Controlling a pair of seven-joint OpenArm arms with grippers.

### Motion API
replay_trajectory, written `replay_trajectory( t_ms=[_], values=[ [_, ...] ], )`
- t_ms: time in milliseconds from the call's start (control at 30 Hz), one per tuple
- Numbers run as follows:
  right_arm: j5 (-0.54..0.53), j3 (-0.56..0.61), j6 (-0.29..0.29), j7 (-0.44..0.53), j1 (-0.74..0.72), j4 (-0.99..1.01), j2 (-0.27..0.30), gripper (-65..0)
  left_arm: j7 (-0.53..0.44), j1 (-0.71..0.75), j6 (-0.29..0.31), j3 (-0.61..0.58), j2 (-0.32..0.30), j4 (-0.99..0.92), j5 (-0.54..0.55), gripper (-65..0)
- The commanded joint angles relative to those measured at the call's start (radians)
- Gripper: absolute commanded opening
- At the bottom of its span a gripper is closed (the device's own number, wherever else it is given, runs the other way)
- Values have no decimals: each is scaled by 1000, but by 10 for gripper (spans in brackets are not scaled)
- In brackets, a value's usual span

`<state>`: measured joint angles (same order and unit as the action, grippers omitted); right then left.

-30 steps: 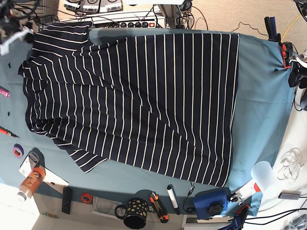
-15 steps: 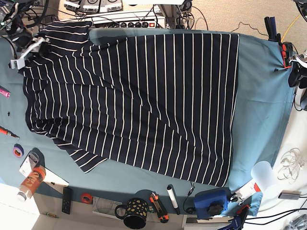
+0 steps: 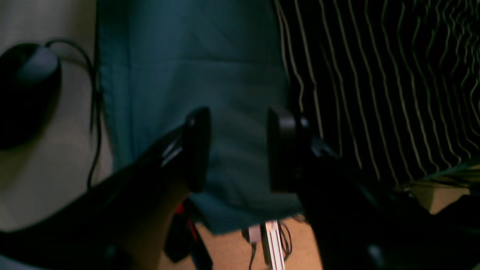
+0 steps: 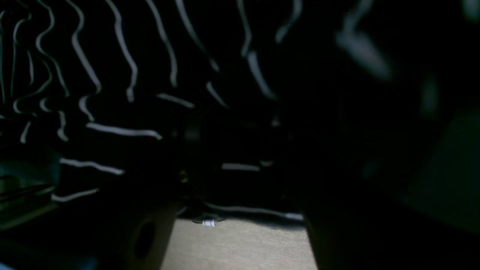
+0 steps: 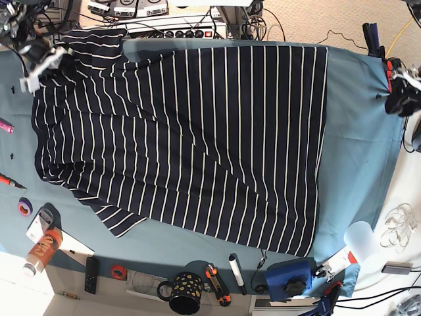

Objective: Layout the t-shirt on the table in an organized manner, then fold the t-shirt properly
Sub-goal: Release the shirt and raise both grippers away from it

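The dark navy, white-striped t-shirt (image 5: 197,138) lies spread over most of the teal table (image 5: 358,151), with a sleeve hanging off the far left corner. My right gripper (image 5: 39,69) is at that corner, on the shirt's upper-left edge. In the dim right wrist view its fingers stand apart over rumpled striped fabric (image 4: 112,75); no clear grip shows. My left gripper (image 3: 240,150) is open and empty above bare teal cloth (image 3: 187,56), right of the shirt's hem (image 3: 375,75). In the base view it sits at the table's right edge (image 5: 400,97).
Along the near edge stand a spotted black mug (image 5: 181,293), a blue box (image 5: 289,276), a remote (image 5: 92,273), tape rolls (image 5: 118,271) and an orange bottle (image 5: 41,250). Electronics and cables (image 5: 151,10) line the far edge. A red clamp (image 5: 393,69) is at far right.
My right gripper has come in from the far left corner onto the shirt's upper-left edge, and that edge has shifted a little to the right. The left arm has barely moved.
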<state>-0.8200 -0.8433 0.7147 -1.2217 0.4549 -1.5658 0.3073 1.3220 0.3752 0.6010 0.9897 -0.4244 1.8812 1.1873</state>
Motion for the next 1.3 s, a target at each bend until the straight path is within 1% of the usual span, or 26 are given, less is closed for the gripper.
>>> replay_trajectory(
  t_ms=[0, 100, 133, 200, 267, 400, 467, 600, 700, 867, 1000, 1100, 1267],
  values=[
    [94, -41, -17, -75, 22, 10, 27, -406, -14, 7, 3, 8, -22, 15, 26, -412],
    [75, -113, -17, -65, 22, 10, 60, -406, -11, 16, 13, 8, -22, 15, 26, -412],
    [78, -119, -17, -65, 22, 10, 71, -406, -9, 16, 28, 7, -22, 15, 26, -412],
    [80, -119, -17, -60, 21, 27, 84, -406, -2, 16, 40, 7, -22, 15, 26, -411],
    [80, -118, -17, -28, 19, 69, 95, -406, -2, 20, 40, 7, -22, 15, 26, -411],
    [63, -118, -17, -16, -16, 223, 138, -406, -3, 34, 40, 8, -22, 15, 26, -411],
    [12, -118, -17, -38, -39, 288, 153, -406, -8, 40, 40, 8, -22, 15, 26, -411],
    [-134, -118, -17, -172, -62, 323, 155, -406, -14, 40, 40, 8, -22, 15, 26, -411],
    [-266, -118, -17, -175, -61, 322, 155, -406, -14, 40, 40, 8, -22, 15, 48, -411],
    [-386, -118, -17, -175, -61, 322, 153, -406, -14, 40, 40, 7, -22, 15, 48, -412],
    [-509, -118, -17, -175, -43, 322, 153, -406, -14, 40, 39, 7, -21, 15, 48, -412],
    [-558, -118, -17, -175, -2, 318, 158, -406, -14, 40, 39, 7, -22, 15, 48, -412],
    [-591, -118, -17, -175, 56, 252, 156, -406, -22, 40, 39, 7, -22, 15, 47, -412]
  ],
)
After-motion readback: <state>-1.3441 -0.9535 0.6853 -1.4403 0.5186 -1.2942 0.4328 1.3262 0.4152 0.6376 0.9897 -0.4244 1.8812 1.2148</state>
